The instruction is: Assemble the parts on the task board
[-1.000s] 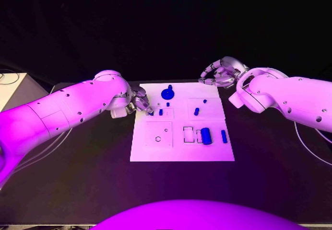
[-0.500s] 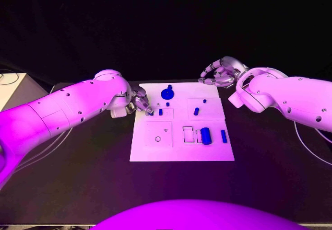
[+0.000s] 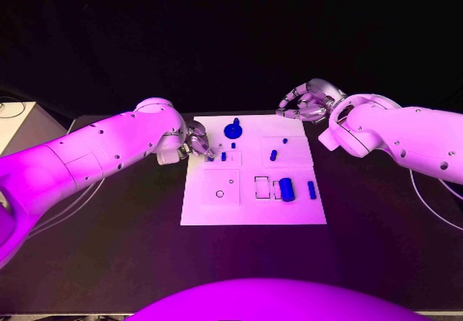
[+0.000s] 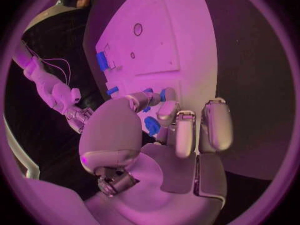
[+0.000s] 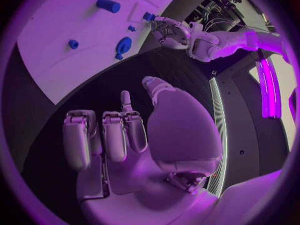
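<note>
The white task board (image 3: 253, 200) lies in the middle of the table. On it are a round blue part with a knob (image 3: 233, 130), short blue pegs (image 3: 274, 155), a thick blue cylinder (image 3: 286, 188) and a slim blue bar (image 3: 312, 190). My left hand (image 3: 198, 146) is lowered over the board's left edge, where thumb and fingertips (image 4: 167, 110) hover just above a small blue part (image 3: 209, 158). My right hand (image 3: 307, 100) hovers beyond the board's far right corner, its fingers (image 5: 115, 135) curled in with nothing in them.
The black table (image 3: 116, 234) spreads to the left, right and near side of the board. A pale box (image 3: 17, 124) stands off the table's far left. The board has outlined slots (image 3: 262, 187) and a small round hole (image 3: 220, 194) in its near half.
My left arm has shifted slightly while its hand stays at the small blue part on the board's left edge. The right hand and the other parts have not moved.
</note>
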